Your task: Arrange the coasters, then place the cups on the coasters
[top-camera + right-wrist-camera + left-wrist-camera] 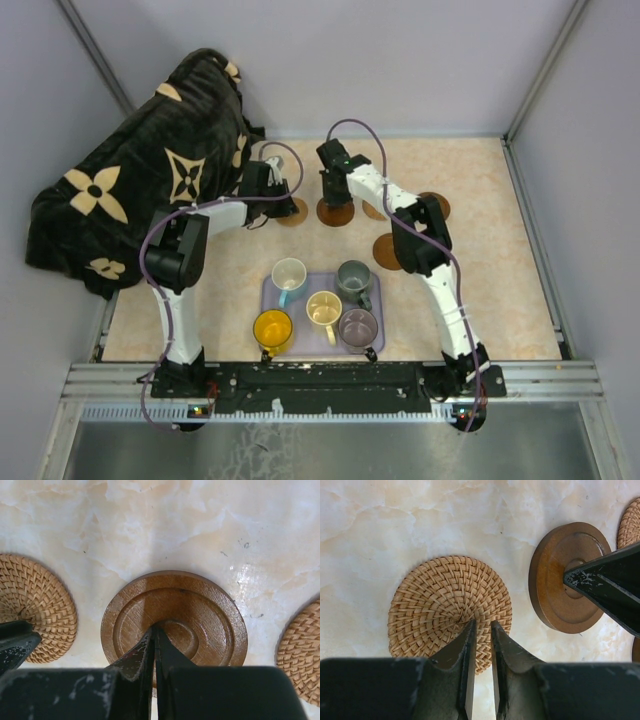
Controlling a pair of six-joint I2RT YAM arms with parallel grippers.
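Both my arms reach to the far side of the tabletop [230, 300], and I judge the task to be in its first half, with the coasters being set out and no cup placed. My left pincer [482, 626] is slightly open, pinching nothing, with its tips resting on the near edge of a woven coaster [445, 605]. My right pincer [153, 632] is pressed together and holds nothing, its tips on the inner rings of a wooden coaster [200, 610] just beside the woven one. From above, these two and a second woven coaster [371, 210] form a rough row, while a dark coaster [439, 203] lies farther right and another dark coaster [383, 252] sits nearer me, out of line. So I think some arranging is left. All five cups stand on the lavender tray [305, 343]: the yellow cup [272, 327], white cup [289, 275], cream cup [323, 308], grey-green cup [353, 278] and mauve cup [358, 325]. Every placement is therefore ahead. Only the top view shows the tray, the cups and the patterned blanket [130, 190] at the left. Only the wrist views show where my tips touch, which my wrists hide from above.
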